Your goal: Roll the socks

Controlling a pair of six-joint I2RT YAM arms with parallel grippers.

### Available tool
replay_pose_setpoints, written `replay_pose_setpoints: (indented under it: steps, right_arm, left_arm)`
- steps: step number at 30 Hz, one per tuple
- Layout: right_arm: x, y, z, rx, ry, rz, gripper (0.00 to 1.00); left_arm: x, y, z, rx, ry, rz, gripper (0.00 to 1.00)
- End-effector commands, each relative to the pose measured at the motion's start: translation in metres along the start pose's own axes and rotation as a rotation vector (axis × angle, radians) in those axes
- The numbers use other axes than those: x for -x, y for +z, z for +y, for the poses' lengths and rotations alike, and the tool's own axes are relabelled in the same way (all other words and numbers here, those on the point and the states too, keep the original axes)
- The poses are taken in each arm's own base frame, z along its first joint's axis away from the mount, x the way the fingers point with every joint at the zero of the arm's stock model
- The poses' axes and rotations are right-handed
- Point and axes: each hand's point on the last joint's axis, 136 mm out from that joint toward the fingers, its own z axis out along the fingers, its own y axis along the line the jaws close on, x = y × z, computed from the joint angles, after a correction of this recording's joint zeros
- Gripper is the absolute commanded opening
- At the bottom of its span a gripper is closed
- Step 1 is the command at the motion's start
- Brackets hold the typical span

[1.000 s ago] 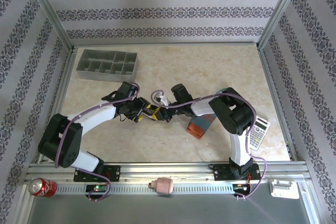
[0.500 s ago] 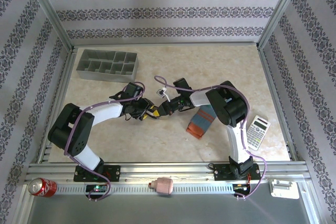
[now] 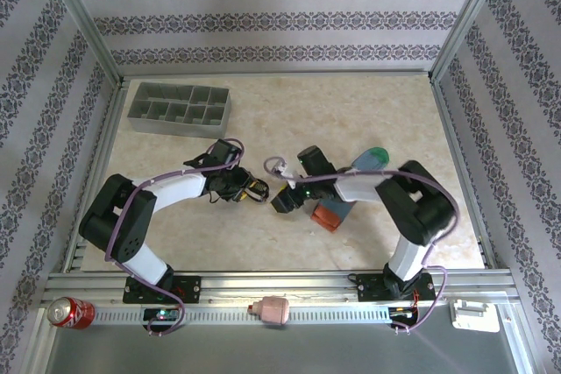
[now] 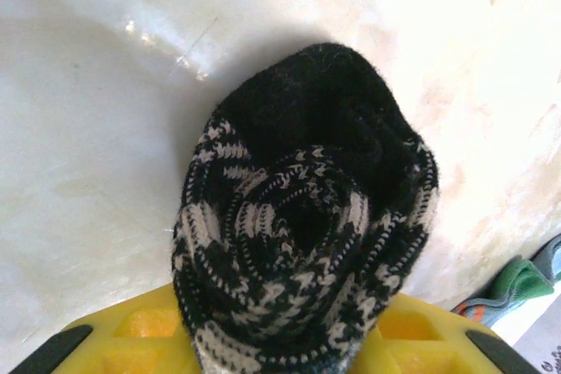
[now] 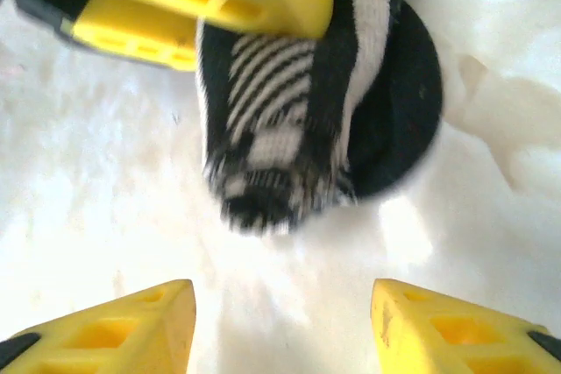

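The rolled black sock (image 4: pixel 302 243) sits mid-table, between the left tool's fingers. Just right of it, the right tool (image 5: pixel 280 304) stands wide apart. The blue-grey sock (image 3: pixel 333 214) lies farther right.

Top external: high over the 6 o'clock edge, looking down on the whole worktop (image 3: pixel 351 111). Both wrist cams: close, facing each other across the black sock (image 4: pixel 307 243), which top external shows just 8 o'clock of centre.

black striped sock (image 4: pixel 302 243): rolled up, centre | blue-grey sock (image 3: pixel 331 214): flat, to its right
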Motion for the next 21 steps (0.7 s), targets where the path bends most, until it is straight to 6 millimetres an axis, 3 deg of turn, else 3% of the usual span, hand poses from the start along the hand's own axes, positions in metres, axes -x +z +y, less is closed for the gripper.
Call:
replay_pose_setpoints:
  steps: [1, 11, 18, 21]
  right_arm:
    - [0.034, -0.018, -0.012, -0.357, -0.383, -0.111, 0.63]
    - [0.05, 0.017, 0.011, -0.612, -0.781, 0.021, 0.67]
    - [0.047, 0.042, -0.01, -0.7, -0.817, 0.119, 0.65]
    - [0.035, 0.05, -0.02, -0.704, -0.787, 0.173, 0.56]
  left_arm:
    - [-0.015, -0.001, 0.1, 0.409, -0.064, 0.057, 0.33]
    - [-0.009, 0.005, 0.088, 0.427, -0.071, 0.115, 0.36]
    - [-0.01, 0.01, 0.083, 0.417, -0.067, 0.145, 0.37]
    - [-0.01, 0.01, 0.08, 0.405, -0.064, 0.149, 0.38]
